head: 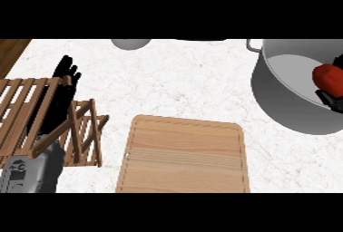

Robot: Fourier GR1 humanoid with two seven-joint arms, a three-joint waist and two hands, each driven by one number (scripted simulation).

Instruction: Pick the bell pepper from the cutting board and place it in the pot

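Glossy red pepper within rim of round grey metal pot at right edge, right hand just below it, grip can't tell; left hand open, upright, upper left; rounded wood-grain board lower centre.

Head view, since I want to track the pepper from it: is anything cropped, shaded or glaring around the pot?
Head view: the right edge crops the pot, the bell pepper and the right hand, whose fingers show partly round the pepper; same view, the pot's inner wall is darker than its floor; the counter is evenly lit, no glare.
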